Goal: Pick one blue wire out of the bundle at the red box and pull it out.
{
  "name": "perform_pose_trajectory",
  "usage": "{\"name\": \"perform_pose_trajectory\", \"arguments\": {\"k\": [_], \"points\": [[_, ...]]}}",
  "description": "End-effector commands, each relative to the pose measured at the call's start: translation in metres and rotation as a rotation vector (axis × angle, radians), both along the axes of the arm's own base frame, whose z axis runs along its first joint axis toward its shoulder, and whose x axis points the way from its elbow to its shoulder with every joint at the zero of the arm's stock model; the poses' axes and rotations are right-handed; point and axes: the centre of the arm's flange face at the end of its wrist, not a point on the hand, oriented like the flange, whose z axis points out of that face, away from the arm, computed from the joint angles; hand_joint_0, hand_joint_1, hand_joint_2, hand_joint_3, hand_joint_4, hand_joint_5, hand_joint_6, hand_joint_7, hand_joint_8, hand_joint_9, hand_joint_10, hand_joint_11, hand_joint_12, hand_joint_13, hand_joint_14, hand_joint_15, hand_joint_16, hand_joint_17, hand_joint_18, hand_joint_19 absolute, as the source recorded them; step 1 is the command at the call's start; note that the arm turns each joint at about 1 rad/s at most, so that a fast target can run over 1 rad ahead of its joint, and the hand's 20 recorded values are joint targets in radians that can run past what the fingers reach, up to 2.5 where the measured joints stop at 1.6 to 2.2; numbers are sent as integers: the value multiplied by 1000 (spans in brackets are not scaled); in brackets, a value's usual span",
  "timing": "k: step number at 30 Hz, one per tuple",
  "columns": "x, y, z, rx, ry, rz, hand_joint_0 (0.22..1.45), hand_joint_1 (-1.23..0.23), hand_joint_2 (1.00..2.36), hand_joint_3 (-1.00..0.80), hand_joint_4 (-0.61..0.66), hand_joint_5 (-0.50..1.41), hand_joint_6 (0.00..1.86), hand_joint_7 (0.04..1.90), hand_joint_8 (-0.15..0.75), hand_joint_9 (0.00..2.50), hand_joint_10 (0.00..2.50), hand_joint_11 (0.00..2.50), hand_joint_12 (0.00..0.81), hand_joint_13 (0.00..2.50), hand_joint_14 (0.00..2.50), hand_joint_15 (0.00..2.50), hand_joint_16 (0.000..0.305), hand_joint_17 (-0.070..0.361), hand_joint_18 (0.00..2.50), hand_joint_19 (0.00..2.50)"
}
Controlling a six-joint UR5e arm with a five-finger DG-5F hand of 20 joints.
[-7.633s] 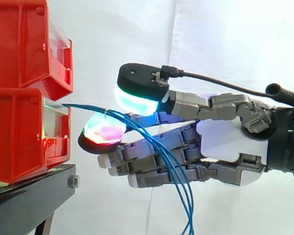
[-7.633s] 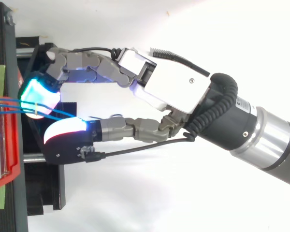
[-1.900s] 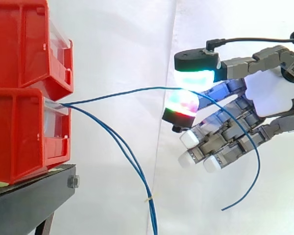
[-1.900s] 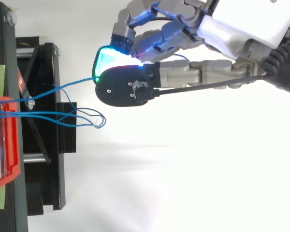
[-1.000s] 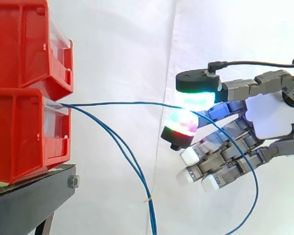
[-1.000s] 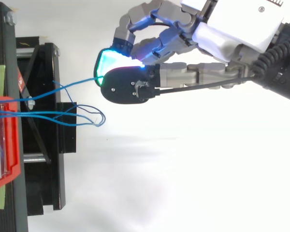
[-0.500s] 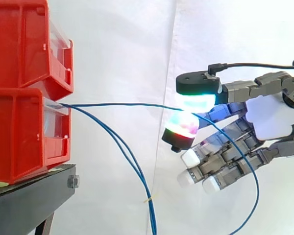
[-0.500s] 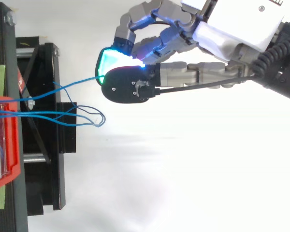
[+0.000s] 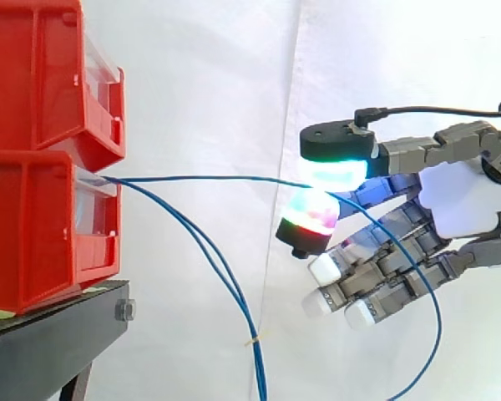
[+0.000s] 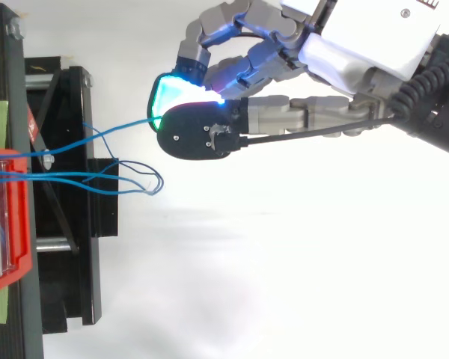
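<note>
A robot hand [image 9: 461, 202] reaches in from the right before a white curtain [image 9: 209, 83], well apart from two red bins stacked at the left on a black stand [image 9: 50, 342]. Its fingers [image 9: 336, 171] are closed in a pinch on one blue wire [image 9: 209, 178]: a pad glowing green and cyan sits above the wire, and a pad glowing red and magenta sits just below it. The remaining fingers are loosely bent beneath, with white tips. The blue wire leaves the front of the lower red bin [image 9: 33, 234] and runs almost level across open air to the pinch. Past the pinch it curves down in front of the fingers, with its free end hanging low at the right. The other blue wires [image 9: 209, 259] droop from the same bin towards the floor. From above, the hand [image 10: 359, 45] enters from the upper right.
</note>
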Motion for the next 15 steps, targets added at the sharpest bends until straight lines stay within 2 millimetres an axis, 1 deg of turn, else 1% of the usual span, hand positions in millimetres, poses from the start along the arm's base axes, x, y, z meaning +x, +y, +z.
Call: {"name": "perform_pose_trajectory", "arguments": {"k": [1,15], "points": [[0,0,0,0,0,0,644,-835,1007,9,62,-96,940,1005,412,930,7,478,450,710,8,289,56,125,680,252],[0,0,-1,0,2,0,642,-831,1008,5,64,-97,942,996,412,896,8,462,450,703,8,294,55,124,675,262]]}}
